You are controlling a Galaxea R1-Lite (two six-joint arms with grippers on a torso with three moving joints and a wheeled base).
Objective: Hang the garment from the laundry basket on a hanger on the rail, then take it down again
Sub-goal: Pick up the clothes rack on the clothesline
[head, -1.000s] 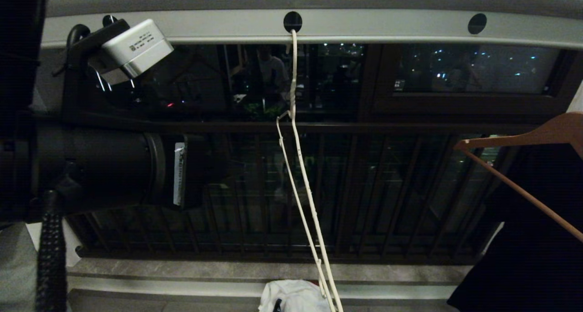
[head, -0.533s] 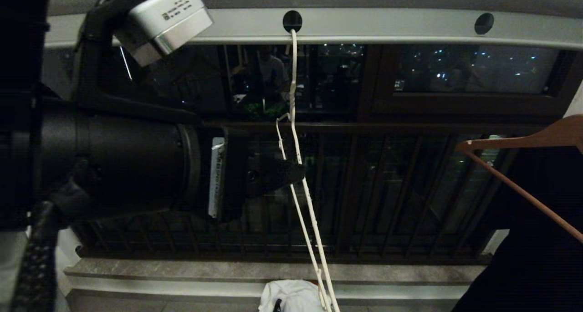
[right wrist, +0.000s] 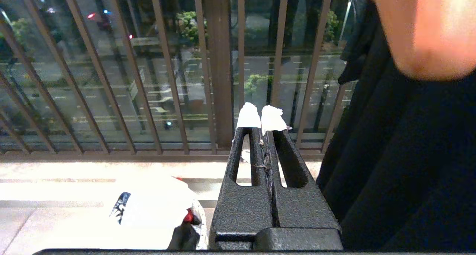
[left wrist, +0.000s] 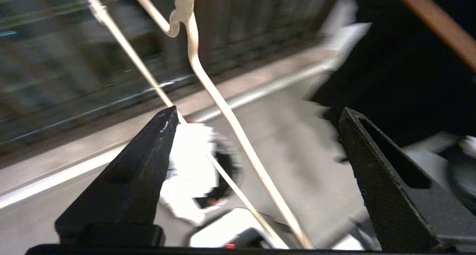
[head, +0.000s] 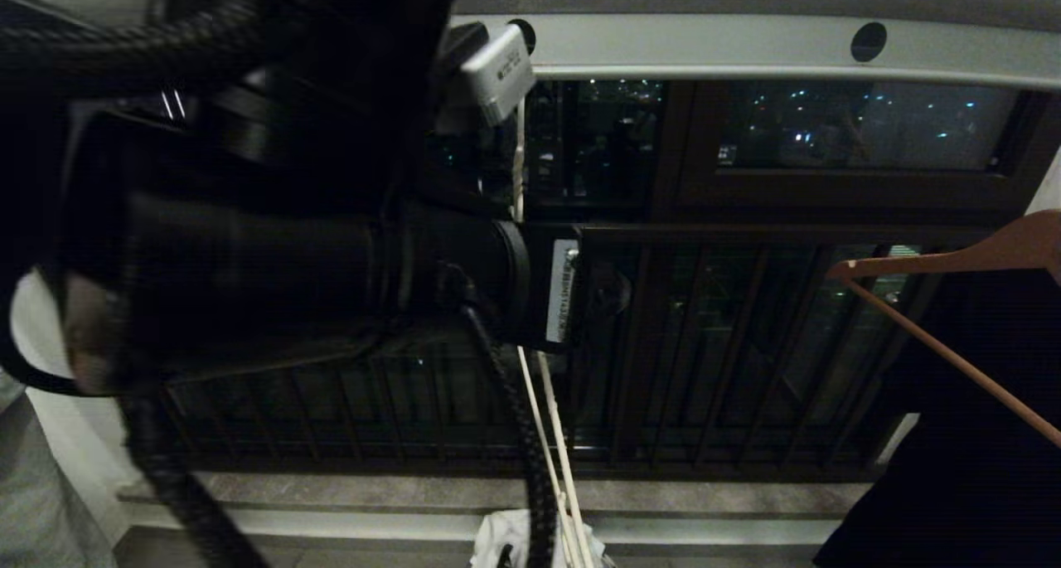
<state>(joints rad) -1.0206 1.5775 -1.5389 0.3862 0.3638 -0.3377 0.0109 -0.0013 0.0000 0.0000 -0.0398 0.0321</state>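
While one hanger (left wrist: 223, 113) hangs, two claws (left wrist: 256, 113) differ.

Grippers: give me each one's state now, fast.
Left gripper: open, its fingers either side of the white wire hanger, holding nothing.
Right gripper: shut, empty.

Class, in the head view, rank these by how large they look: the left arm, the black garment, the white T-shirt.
1. Left arm, though nearness to the camera inflates it.
2. Black garment, cut off by the frame.
3. White T-shirt, only a patch showing.
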